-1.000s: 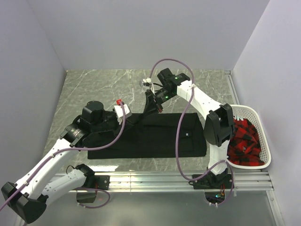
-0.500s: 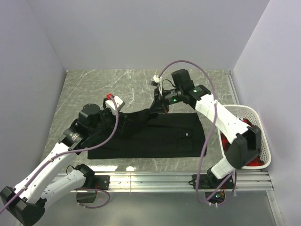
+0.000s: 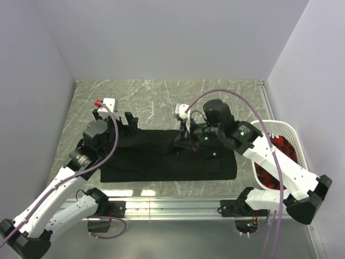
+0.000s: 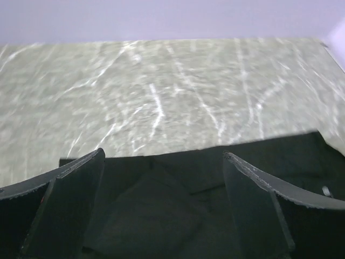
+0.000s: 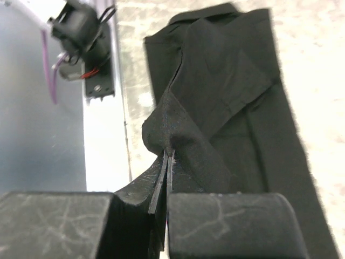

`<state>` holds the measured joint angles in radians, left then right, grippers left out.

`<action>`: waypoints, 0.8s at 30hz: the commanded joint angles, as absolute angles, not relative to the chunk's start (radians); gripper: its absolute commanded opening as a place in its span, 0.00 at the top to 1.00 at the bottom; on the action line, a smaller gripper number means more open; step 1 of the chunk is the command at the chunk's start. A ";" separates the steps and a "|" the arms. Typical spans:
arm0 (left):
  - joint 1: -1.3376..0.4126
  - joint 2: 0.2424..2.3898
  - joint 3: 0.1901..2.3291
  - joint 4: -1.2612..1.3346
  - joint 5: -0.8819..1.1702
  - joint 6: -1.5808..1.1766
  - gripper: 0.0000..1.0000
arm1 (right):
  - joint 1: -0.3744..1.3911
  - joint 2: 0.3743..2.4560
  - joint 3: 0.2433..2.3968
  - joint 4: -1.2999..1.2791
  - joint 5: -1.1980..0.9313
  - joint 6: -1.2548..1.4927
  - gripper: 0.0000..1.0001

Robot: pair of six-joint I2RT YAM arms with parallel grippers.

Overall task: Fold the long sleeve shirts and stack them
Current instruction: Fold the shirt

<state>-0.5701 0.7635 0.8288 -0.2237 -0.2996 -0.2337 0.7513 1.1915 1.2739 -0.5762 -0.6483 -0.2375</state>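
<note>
Nearest the arm bases, the black long sleeve shirt (image 3: pixel 156 162) lies spread across the lower middle of the tabletop (image 3: pixel 156 100), a long dark rectangle. At lower right we note a white basket (image 3: pixel 295 136) holding red-and-black checked cloth (image 3: pixel 283 147). Over the shirt's right-centre, the right tool (image 3: pixel 183 141) is clamped tight on a raised fold of the black cloth; the wrist view shows the pinch. At the shirt's upper-left edge, the left tool (image 3: pixel 115 121) stands with jaws wide apart. Beyond, marbled grey-green tabletop runs to the back wall.
</note>
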 commanded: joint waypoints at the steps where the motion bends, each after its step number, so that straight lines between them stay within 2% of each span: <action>1: -0.554 0.798 0.865 -0.253 -0.469 -0.343 0.03 | 0.845 1.134 1.238 -0.613 -0.529 -0.193 1.00; 6: -0.460 0.853 0.858 -0.311 -0.482 -0.417 0.05 | 0.949 1.075 1.178 -0.650 -0.416 -0.141 1.00; 9: -0.373 0.885 0.844 -0.324 -0.407 -0.454 0.07 | 0.997 1.052 1.147 -0.675 -0.379 -0.114 1.00; 15: -0.247 1.034 0.851 -0.339 -0.256 -0.518 0.21 | 1.090 1.054 1.121 -0.727 -0.308 -0.071 1.00; 19: -0.198 1.168 0.879 -0.342 -0.178 -0.554 0.34 | 1.135 1.069 1.118 -0.759 -0.258 -0.049 1.00; 24: -0.150 1.310 0.925 -0.321 -0.078 -0.597 0.38 | 1.172 1.098 1.120 -0.788 -0.239 -0.028 1.00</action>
<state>-0.1699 1.2701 0.8558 -0.3424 -0.1764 -0.5465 1.1511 1.0863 1.1191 -0.7597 -0.2764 -0.0551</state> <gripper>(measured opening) 0.620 0.007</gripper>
